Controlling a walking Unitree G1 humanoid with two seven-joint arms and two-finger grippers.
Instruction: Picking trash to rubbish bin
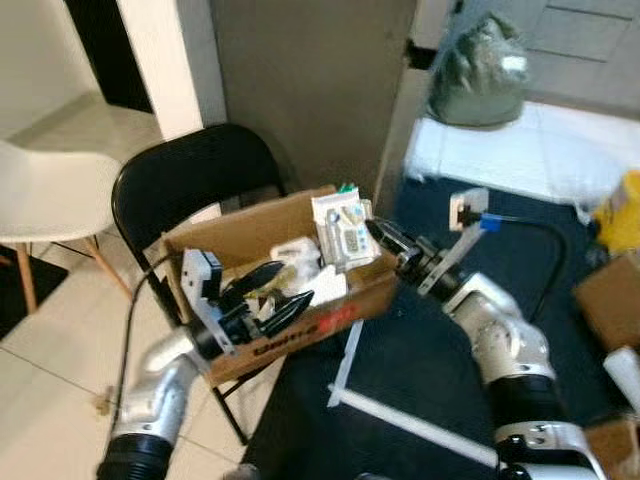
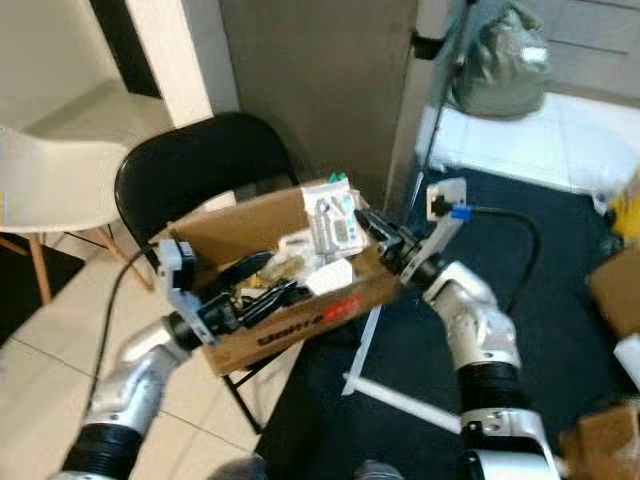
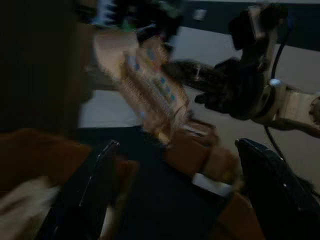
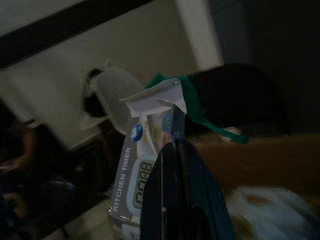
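A cardboard box (image 1: 300, 300) full of white scraps sits on the seat of a black folding chair (image 1: 190, 180) at the centre of the head views, serving as the bin. The right gripper (image 1: 372, 230) is clenched on a kitchen timer package (image 1: 342, 228), holding it upright over the box's far right corner, its lower edge about level with the rim. The left gripper (image 1: 270, 290) reaches in from the lower left with its fingers spread and holding nothing, poised just above the litter inside.

To finish this well, I'd say the right arm should carry the package a little further in over the box's middle before letting go; released where it is, it could tip off the rim onto the dark mat (image 1: 420, 350). The left gripper is best kept clear of the drop.

The right wrist view shows the words "KITCHEN TIMER" (image 4: 122, 180) and a green tag (image 4: 192, 105) on the card. The left wrist view, blurred, shows the package from the opposite side, with the right gripper (image 3: 187, 75) behind it.
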